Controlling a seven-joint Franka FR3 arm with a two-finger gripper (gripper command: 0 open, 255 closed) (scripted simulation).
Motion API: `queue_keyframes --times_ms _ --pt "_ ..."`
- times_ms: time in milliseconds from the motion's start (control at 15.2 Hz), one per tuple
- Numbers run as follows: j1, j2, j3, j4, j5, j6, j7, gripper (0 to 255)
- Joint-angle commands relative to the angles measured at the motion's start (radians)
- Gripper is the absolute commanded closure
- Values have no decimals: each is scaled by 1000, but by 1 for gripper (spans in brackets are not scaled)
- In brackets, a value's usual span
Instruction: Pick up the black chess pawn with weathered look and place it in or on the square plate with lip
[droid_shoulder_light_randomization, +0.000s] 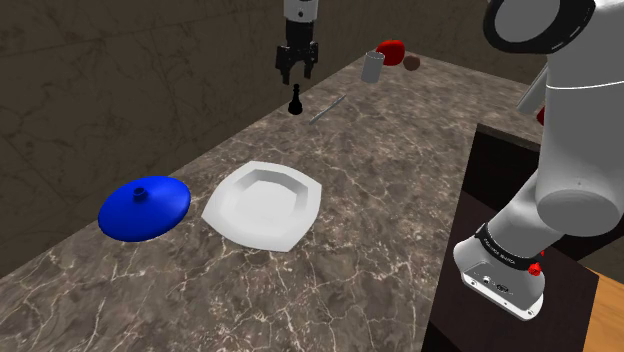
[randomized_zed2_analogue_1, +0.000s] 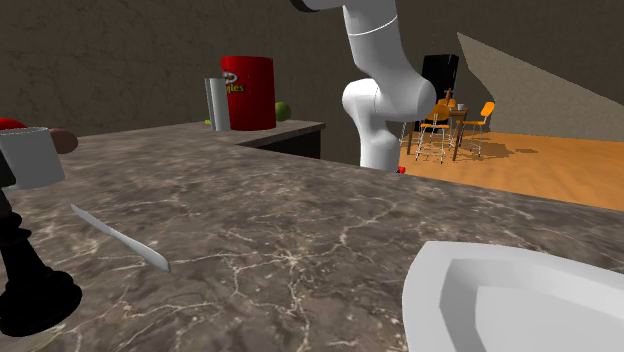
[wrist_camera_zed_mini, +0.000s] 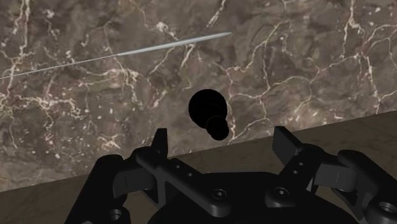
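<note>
The black chess pawn (droid_shoulder_light_randomization: 296, 101) stands upright near the far edge of the marble counter (droid_shoulder_light_randomization: 380, 200). My gripper (droid_shoulder_light_randomization: 296, 72) hangs directly above it, open and holding nothing. In the wrist view the pawn (wrist_camera_zed_mini: 208, 111) is seen from above, centred between the spread fingers (wrist_camera_zed_mini: 159, 139) of the gripper (wrist_camera_zed_mini: 221, 135) and well below them. The white square plate with a raised lip (droid_shoulder_light_randomization: 265, 205) lies on the counter nearer the stand. In the second exterior view the pawn (randomized_zed2_analogue_1: 30, 280) is at the lower left and the plate (randomized_zed2_analogue_1: 520, 300) at the lower right.
A thin metal blade (droid_shoulder_light_randomization: 327, 108) lies just beside the pawn. A grey cup (droid_shoulder_light_randomization: 373, 66), a red object (droid_shoulder_light_randomization: 391, 50) and a brown ball (droid_shoulder_light_randomization: 412, 62) sit farther along the counter. A blue domed lid (droid_shoulder_light_randomization: 145, 208) lies beside the plate. The counter's far edge meets a wall.
</note>
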Motion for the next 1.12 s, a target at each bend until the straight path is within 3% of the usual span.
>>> queue_keyframes --times_ms 0,330,792,858,1056 --pt "1 15 0 -13 -1 25 -3 0" --pt "1 16 1 -74 -1 86 -3 0" --pt "0 16 2 -74 -1 86 -3 0" --pt "-1 17 1 -73 -1 87 -4 255" --pt "6 25 3 -63 -3 85 5 255"
